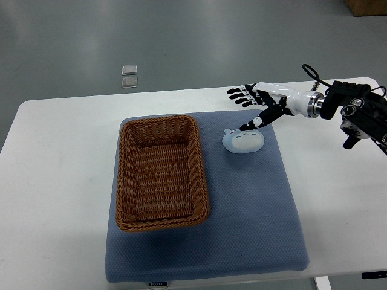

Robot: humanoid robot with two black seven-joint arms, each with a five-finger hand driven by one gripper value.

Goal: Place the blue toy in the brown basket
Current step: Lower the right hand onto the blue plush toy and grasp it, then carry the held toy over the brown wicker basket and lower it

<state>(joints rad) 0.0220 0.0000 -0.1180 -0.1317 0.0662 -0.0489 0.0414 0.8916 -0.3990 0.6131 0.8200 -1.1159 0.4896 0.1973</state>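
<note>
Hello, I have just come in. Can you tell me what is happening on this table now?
A robot's right hand reaches in over a blue mat on a white table. Its fingers are spread, and one fingertip is at the top of a pale blue toy, which lies on the mat and is not grasped yet. The brown basket sits to the left of the toy, with nothing in it. The left arm is not visible.
</note>
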